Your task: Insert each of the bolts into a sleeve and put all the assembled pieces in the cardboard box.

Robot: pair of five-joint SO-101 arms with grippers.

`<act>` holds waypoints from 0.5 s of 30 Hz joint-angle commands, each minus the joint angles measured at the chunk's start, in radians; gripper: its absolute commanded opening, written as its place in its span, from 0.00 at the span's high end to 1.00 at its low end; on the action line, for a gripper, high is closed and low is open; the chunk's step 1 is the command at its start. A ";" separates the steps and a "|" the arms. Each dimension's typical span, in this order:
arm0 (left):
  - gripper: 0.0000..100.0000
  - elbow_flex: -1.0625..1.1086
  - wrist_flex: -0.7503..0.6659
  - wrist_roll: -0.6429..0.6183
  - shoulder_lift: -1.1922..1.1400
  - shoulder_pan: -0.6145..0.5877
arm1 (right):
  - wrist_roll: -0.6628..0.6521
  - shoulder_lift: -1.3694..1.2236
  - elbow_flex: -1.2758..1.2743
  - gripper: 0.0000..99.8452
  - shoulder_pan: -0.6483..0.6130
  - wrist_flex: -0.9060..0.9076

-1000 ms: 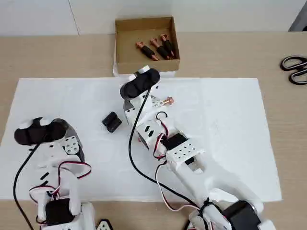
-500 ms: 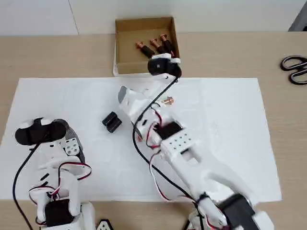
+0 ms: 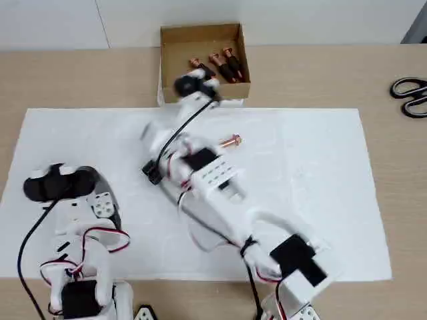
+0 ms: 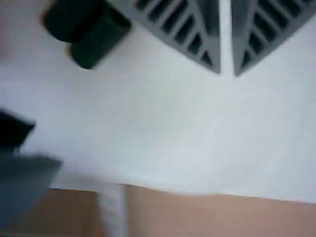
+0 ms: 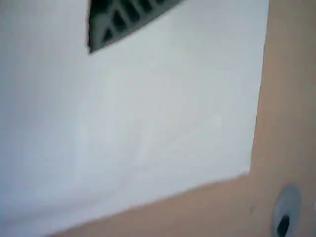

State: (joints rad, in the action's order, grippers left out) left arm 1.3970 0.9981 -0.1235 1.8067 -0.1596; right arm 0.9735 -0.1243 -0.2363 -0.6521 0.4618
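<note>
Nearest, at the front edge of the worktop [image 3: 80, 73], the left arm [image 3: 80, 220] stands folded over the near left part of a white sheet [image 3: 320, 187] spread on the worktop. In its wrist view the left jaws are narrow, with a thin slit between the two ribbed grey fingers [image 4: 192, 34] and nothing in them, and they hang over the sheet. Two black sleeves [image 4: 86, 32] lie side by side on the sheet close to them, not touching. The right arm [image 3: 213, 177] rises from the near edge further right and stretches diagonally across the sheet, away and to the left, its far end at the near wall of the cardboard box [image 3: 172, 67]. How the right jaws stand cannot be told: the right wrist view has one dark ribbed piece above the sheet, with a corner of the sheet lying on the worktop. In the high view the sleeves [image 3: 153, 172] lie by the left flank of the right arm, partly hidden under it. A little farther off, a loose copper bolt [image 3: 231, 141] lies on the sheet just right of that arm, with no sleeve on it. Beyond the sheet's far edge sits the open box. Three assembled pieces [image 3: 220, 65], copper heads on black sleeves, lie side by side in its right half. Scissors [image 3: 409, 95] lie on the bare worktop at the far right.
</note>
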 commanded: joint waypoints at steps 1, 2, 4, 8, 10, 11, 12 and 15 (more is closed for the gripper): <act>0.99 -0.071 0.037 0.005 0.005 0.118 | -0.080 0.008 0.084 0.87 0.142 0.061; 0.99 -0.070 0.040 0.005 0.005 0.143 | -0.146 0.008 0.087 0.87 0.168 0.087; 0.99 -0.064 0.038 0.006 0.005 0.178 | -0.293 0.010 0.087 0.87 0.196 0.143; 0.99 -0.048 -0.014 0.006 0.005 0.189 | -0.439 0.041 0.092 0.87 0.196 0.245; 0.99 -0.047 -0.040 0.006 0.005 0.189 | -0.486 0.084 0.086 0.87 0.200 0.271; 0.99 -0.047 -0.051 0.006 0.005 0.189 | -0.526 0.105 0.086 0.87 0.205 0.291; 0.99 -0.042 -0.061 0.006 0.005 0.190 | -0.578 0.125 0.086 0.86 0.209 0.315; 0.99 -0.007 -0.092 0.058 0.005 0.189 | -0.779 0.174 0.086 0.86 0.214 0.409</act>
State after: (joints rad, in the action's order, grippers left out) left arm 1.3832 0.9490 -0.1036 1.8067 0.0261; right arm 0.3644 -0.0353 -0.1979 -0.4434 0.8009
